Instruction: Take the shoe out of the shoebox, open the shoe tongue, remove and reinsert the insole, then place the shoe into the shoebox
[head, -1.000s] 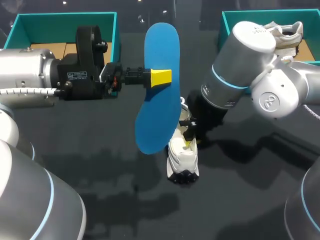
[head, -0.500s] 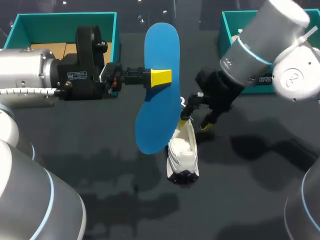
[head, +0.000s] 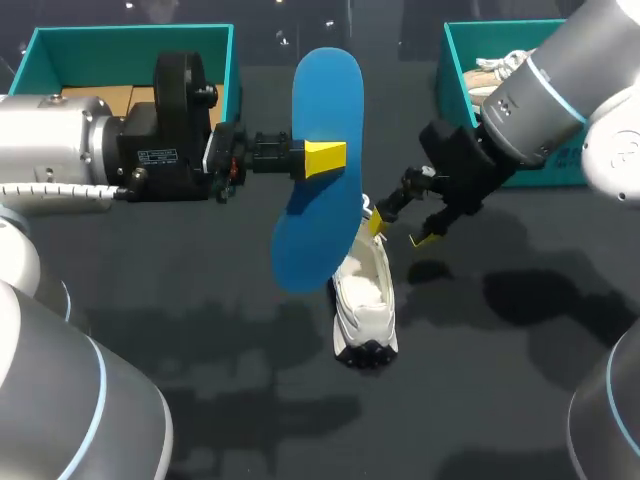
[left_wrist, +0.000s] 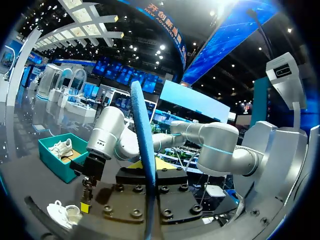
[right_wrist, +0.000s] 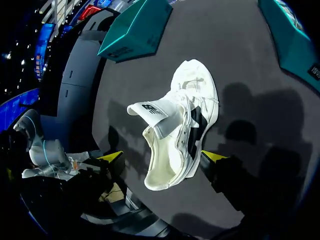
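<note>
A blue insole (head: 320, 190) hangs on edge above the table, with my left gripper (head: 322, 158) shut on its middle. Looking along the left wrist, the insole (left_wrist: 141, 125) stands edge-on between that gripper's (left_wrist: 149, 167) fingers. The white shoe (head: 365, 300) lies on the dark table under the insole's lower end, toe towards the back. My right gripper (head: 400, 228) hovers open just behind and to the right of the shoe, holding nothing. Seen from the right wrist, the shoe (right_wrist: 180, 125) has its tongue (right_wrist: 150, 110) pulled up and its inside bare, below the spread right gripper (right_wrist: 162, 156).
A teal shoebox (head: 130, 60) stands at the back left behind my left arm. A second teal box (head: 455, 60) at the back right holds another pale shoe (head: 495, 70). The dark table (head: 200, 330) stretches out in front of the shoe.
My right gripper has let go of the shoe, opened wide, and lifted away up and to the right. The shoe stays put. The left arm and insole have barely shifted.
</note>
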